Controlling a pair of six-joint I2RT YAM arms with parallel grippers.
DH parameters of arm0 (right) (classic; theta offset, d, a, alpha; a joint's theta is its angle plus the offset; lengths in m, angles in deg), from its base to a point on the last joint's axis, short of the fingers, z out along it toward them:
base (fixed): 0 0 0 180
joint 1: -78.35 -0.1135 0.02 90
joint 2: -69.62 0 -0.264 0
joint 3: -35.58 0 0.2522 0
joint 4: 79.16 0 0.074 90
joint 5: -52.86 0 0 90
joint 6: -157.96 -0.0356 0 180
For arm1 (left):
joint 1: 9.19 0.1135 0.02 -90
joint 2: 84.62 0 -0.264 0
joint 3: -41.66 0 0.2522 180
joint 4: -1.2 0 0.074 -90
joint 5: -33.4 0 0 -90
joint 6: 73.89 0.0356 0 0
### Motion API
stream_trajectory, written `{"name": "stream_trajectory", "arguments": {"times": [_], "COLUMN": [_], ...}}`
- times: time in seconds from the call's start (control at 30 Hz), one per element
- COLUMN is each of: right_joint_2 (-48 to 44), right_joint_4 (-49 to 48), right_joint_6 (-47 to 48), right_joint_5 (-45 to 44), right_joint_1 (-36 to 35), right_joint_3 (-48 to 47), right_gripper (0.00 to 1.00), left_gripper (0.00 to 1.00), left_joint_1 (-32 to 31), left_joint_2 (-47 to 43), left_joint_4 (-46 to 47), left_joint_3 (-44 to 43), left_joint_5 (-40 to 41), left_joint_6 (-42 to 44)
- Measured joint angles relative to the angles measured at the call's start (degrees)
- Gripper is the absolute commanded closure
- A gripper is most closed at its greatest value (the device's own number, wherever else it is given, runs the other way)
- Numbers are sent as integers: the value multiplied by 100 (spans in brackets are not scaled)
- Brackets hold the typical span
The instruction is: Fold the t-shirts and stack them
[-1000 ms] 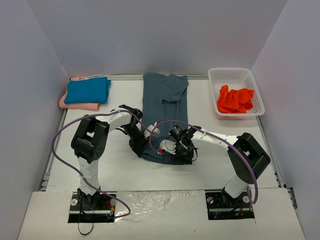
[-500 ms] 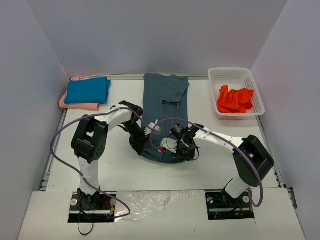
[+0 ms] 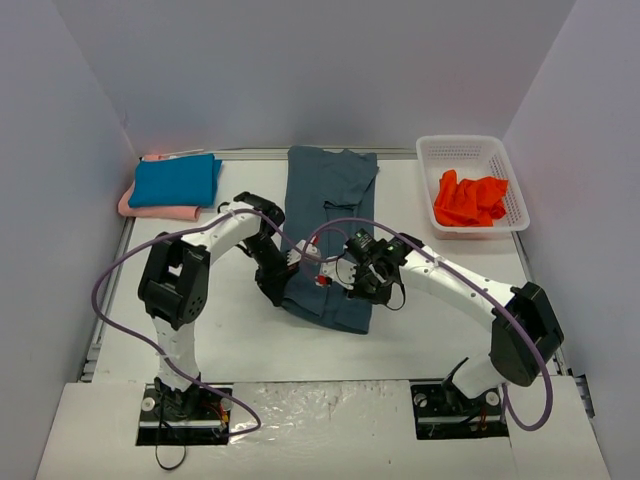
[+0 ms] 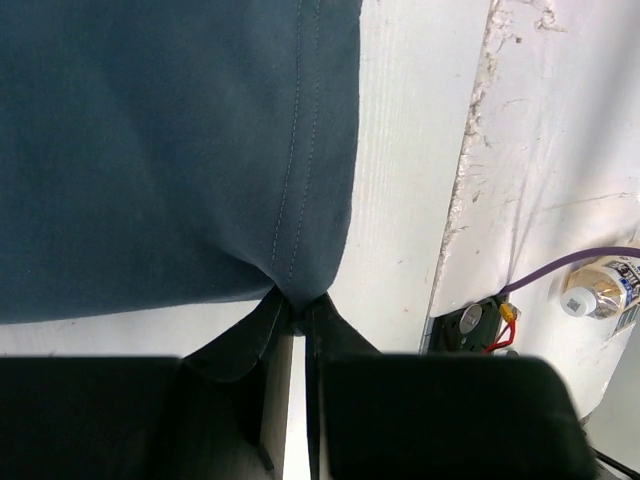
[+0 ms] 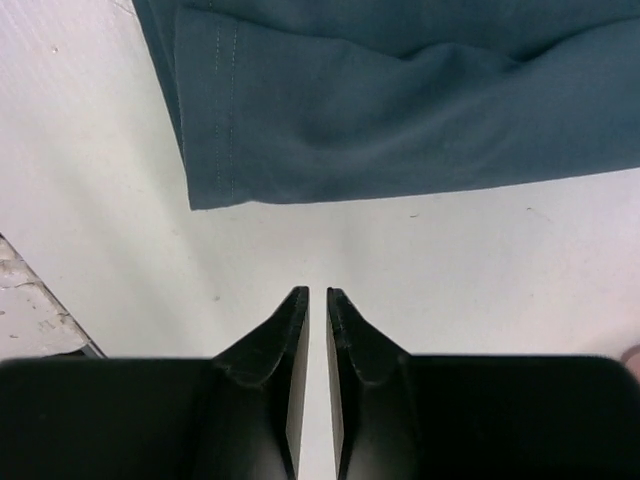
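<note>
1. Fingers [image 4: 250,340] of the left gripper [image 4: 298,303] pinch the near hem corner of the blue-grey shirt [image 3: 330,195]. The right gripper [image 5: 317,298] is closed on nothing.
2. I think the right one should open and grab the other corner, so both lift evenly.
3. The shirt lies long and flat in the middle of the table [image 3: 250,340].
4. Its hem has two stitch lines.

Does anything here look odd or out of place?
Yes. The left end effector pinches one hem corner of the grey shirt, but the right end effector is shut on nothing, short of the hem, so the shirt is held lopsidedly.
</note>
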Motion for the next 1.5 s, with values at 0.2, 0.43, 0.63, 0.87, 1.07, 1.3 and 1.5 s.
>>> {"name": "stream_trajectory", "arguments": {"times": [0.2, 0.43, 0.63, 0.87, 1.07, 1.3, 1.5], "right_joint_2": [0, 35, 437, 798, 824, 957, 1051], "right_joint_4": [101, -37, -195, -361, -514, -616, -599], "right_joint_6": [59, 105, 140, 184, 201, 205, 205], "right_joint_5": [302, 667, 824, 927, 927, 920, 927], "right_joint_1": [4, -13, -219, -319, -319, -319, -319], "right_joint_3": [11, 57, 76, 118, 302, 509, 640], "right_gripper": [66, 64, 64, 61, 59, 57, 54], "left_gripper": [97, 98, 98, 98, 98, 98, 98], "left_joint_1": [26, 50, 57, 105, 120, 122, 131], "left_joint_2": [-94, -7, 199, 267, 354, 461, 487], "left_joint_4": [-42, -35, 2, 17, 22, 31, 52], "left_joint_3": [26, 127, 127, 127, 131, 131, 131], "left_joint_5": [-103, -358, -400, -393, -376, -363, -387], "left_joint_6": [66, 111, 87, 26, -4, -59, -70]}}
